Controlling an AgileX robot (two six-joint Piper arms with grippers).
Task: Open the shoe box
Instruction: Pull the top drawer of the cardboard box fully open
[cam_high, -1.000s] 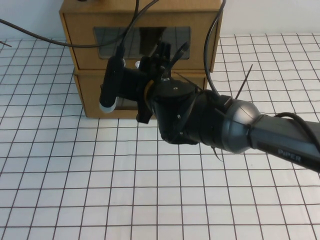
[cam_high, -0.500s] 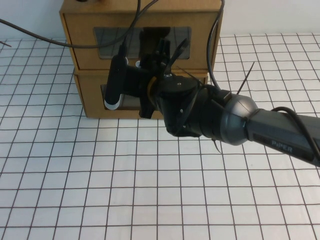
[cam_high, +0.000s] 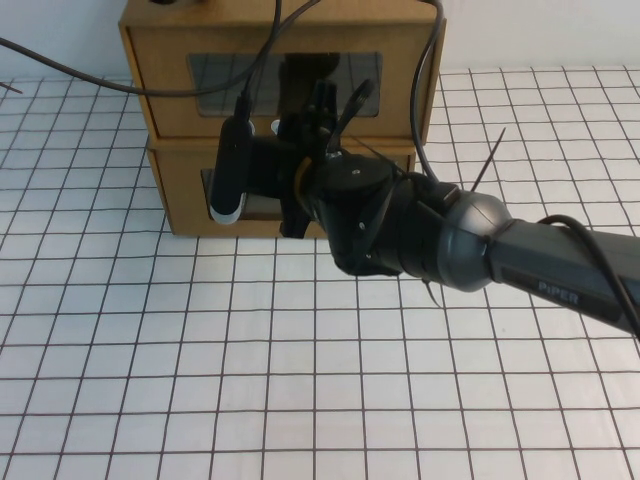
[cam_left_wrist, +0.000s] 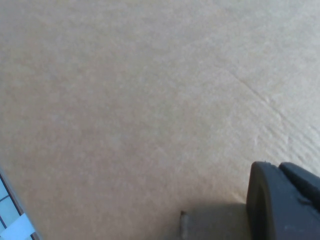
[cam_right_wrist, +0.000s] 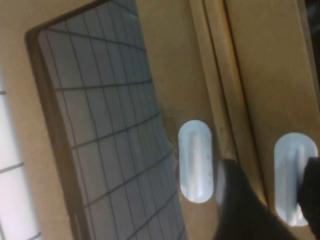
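Note:
Two brown cardboard shoe boxes stand stacked at the back, the upper box (cam_high: 160, 80) on the lower box (cam_high: 180, 190), each with a dark window in its front. My right gripper (cam_high: 338, 100) reaches against their fronts near the seam between them. In the right wrist view it (cam_right_wrist: 274, 197) is open, its dark fingers (cam_right_wrist: 235, 200) on either side of a white handle (cam_right_wrist: 292, 170). A second white handle (cam_right_wrist: 196, 161) sits beside a window (cam_right_wrist: 100, 125). My left gripper shows two dark fingertips together, close over plain cardboard (cam_left_wrist: 140, 100).
White gridded table (cam_high: 200, 380) spreads in front of the boxes. Black cables (cam_high: 425, 70) hang across the upper box. My right arm (cam_high: 480, 250) stretches in from the right edge over the table.
My right arm has pushed forward toward the box fronts and shifted slightly right. The boxes have not moved.

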